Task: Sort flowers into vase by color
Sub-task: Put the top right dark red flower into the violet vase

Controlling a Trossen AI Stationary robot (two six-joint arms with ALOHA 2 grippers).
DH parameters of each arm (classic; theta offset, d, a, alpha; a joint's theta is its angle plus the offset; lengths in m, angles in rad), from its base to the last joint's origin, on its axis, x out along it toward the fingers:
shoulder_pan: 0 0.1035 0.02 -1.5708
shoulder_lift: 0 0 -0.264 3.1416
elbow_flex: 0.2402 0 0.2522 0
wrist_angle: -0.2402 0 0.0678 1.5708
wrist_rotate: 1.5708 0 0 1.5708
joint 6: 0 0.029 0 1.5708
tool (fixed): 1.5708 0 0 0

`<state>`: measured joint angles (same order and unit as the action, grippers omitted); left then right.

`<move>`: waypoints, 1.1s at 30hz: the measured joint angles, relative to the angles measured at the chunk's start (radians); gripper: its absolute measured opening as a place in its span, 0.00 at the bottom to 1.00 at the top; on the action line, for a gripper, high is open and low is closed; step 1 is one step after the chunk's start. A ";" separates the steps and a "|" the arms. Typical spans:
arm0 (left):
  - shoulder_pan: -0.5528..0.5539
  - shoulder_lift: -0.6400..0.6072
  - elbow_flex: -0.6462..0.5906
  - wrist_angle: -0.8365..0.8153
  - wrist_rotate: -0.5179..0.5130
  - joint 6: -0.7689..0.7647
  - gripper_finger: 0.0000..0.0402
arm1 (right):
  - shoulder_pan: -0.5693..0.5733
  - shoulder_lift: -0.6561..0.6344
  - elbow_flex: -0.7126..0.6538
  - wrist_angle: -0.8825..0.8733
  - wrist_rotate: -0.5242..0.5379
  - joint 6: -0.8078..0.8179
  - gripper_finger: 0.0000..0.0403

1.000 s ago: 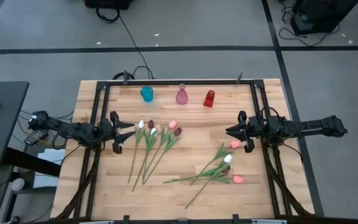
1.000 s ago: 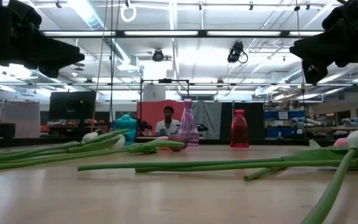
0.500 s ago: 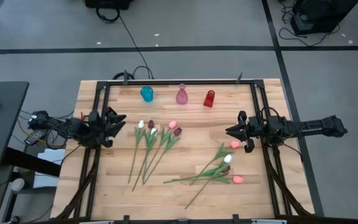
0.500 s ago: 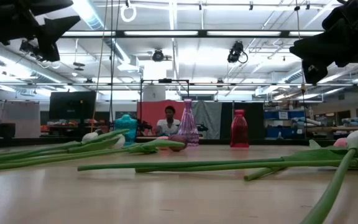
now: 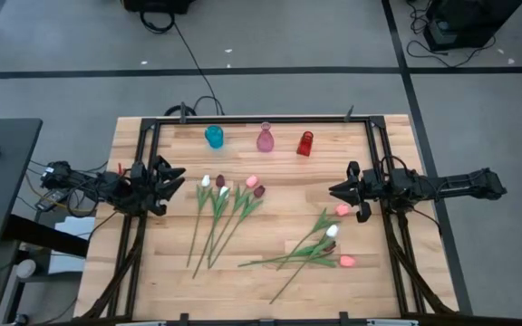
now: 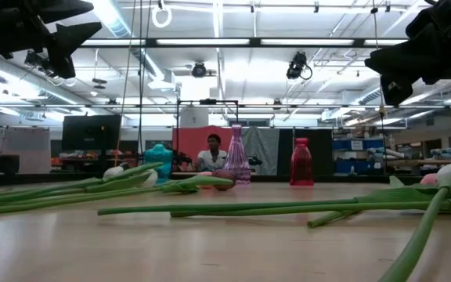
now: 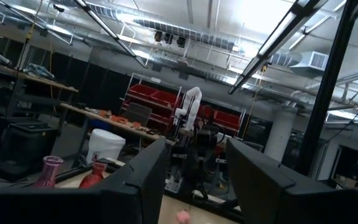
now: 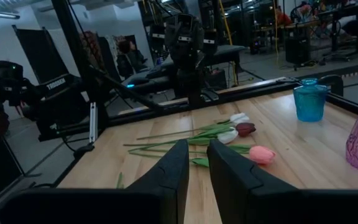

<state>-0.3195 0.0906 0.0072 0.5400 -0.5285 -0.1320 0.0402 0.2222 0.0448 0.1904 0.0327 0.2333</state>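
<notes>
Artificial tulips lie flat on the wooden table in two bunches. The left bunch (image 5: 220,208) has white, maroon and pink heads pointing to the far edge. The right bunch (image 5: 320,243) lies crossed, with pink, white and maroon heads. My left gripper (image 5: 178,174) is open and tipped upward, above the table left of the left bunch; its wrist view looks across the room. My right gripper (image 5: 333,191) is slightly open, level, just right of a pink head (image 5: 343,210). In the right wrist view the left bunch (image 8: 229,134) lies beyond the fingers.
Three small vases stand in a row near the far edge: teal (image 5: 214,136), pink (image 5: 265,139), red (image 5: 305,143). Black rails (image 5: 143,154) frame the table's left, far and right sides. Bare wood lies between the bunches. A person (image 6: 212,153) sits far behind the table.
My left gripper has drawn back toward the table's left edge, away from the left bunch, and tipped its fingers upward; it has kept still for the last half second. The flowers and my right arm have not moved.
</notes>
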 joint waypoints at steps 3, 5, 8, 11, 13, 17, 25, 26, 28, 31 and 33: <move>0.001 0.000 0.000 0.009 -0.027 0.009 0.43 | 0.000 0.000 0.000 0.034 0.002 0.000 0.19; 0.001 0.001 0.004 0.012 -0.052 0.025 0.43 | -0.001 0.000 0.000 0.117 0.025 0.000 0.19; 0.002 0.035 0.058 -0.083 -0.069 -0.030 0.43 | -0.001 -0.001 0.000 0.256 0.033 -0.003 0.19; 0.001 0.117 0.137 -0.156 -0.120 -0.056 0.43 | -0.001 -0.001 0.000 0.353 0.026 -0.057 0.19; 0.002 0.182 0.185 -0.195 -0.128 -0.055 0.43 | -0.001 -0.001 0.000 0.379 0.023 -0.101 0.19; 0.001 0.300 0.276 -0.265 -0.124 -0.061 0.43 | -0.001 0.000 0.000 0.383 0.023 -0.174 0.19; -0.001 0.566 0.397 -0.517 -0.120 -0.302 0.43 | -0.004 0.013 0.000 0.379 0.125 0.080 0.19; -0.001 0.611 0.413 -0.531 -0.119 -0.329 0.43 | -0.006 0.028 0.000 0.367 0.130 0.078 0.19; -0.001 0.699 0.443 -0.546 -0.104 -0.375 0.43 | -0.011 0.072 0.000 0.354 0.127 0.067 0.19; -0.001 0.828 0.496 -0.584 -0.054 -0.433 0.43 | -0.023 0.160 0.000 0.369 0.126 0.063 0.19; -0.001 0.908 0.531 -0.599 -0.042 -0.453 0.43 | -0.037 0.215 0.006 0.385 0.128 0.055 0.19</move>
<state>-0.3206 0.9989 0.5385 -0.0591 -0.5707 -0.5845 0.0037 0.4373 0.0506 0.5750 0.1608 0.2879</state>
